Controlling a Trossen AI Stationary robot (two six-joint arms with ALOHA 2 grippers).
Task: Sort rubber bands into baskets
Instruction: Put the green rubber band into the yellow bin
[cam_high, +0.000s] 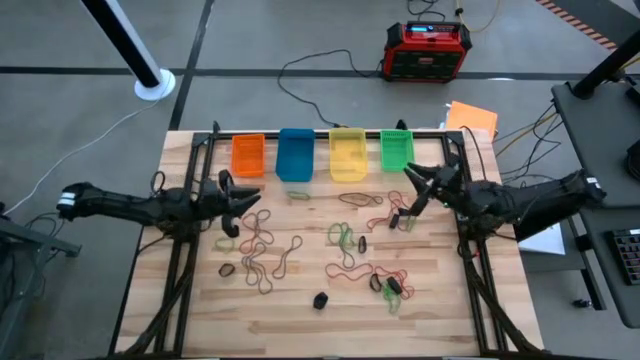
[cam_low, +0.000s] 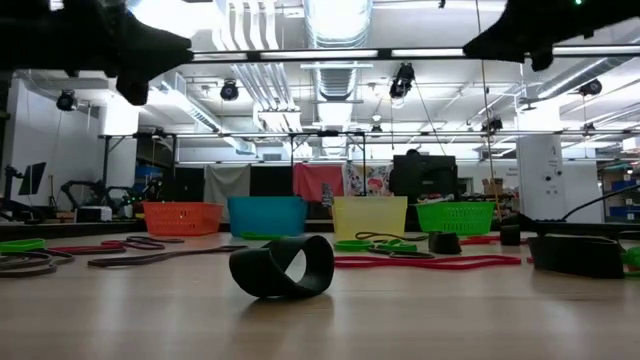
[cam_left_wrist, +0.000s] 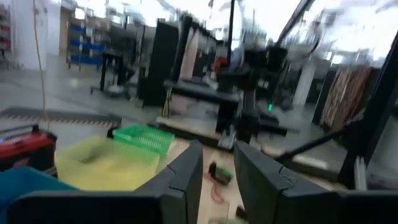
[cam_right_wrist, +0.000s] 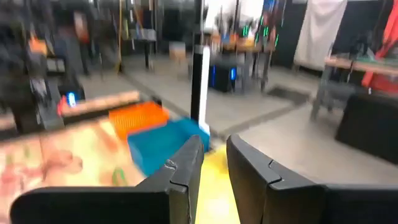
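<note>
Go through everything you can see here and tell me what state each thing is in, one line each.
left gripper: raised over the table's left side, fingers slightly apart, empty
right gripper: raised near the green basket, fingers slightly apart, empty
orange basket: upright
blue basket: upright
yellow basket: upright
rubber bands: loose, scattered on the table

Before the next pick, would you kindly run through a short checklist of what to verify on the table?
1. Four small plastic baskets in a row, orange, blue, yellow, green: ok.
2. Thin floppy rubber bands sorted: not ok, many lie loose on the wooden table.
3. Left gripper empty, jaws slightly apart: ok.
4. Right gripper empty, jaws slightly apart: ok.
5. Baskets' contents: none, all four are empty.
</note>
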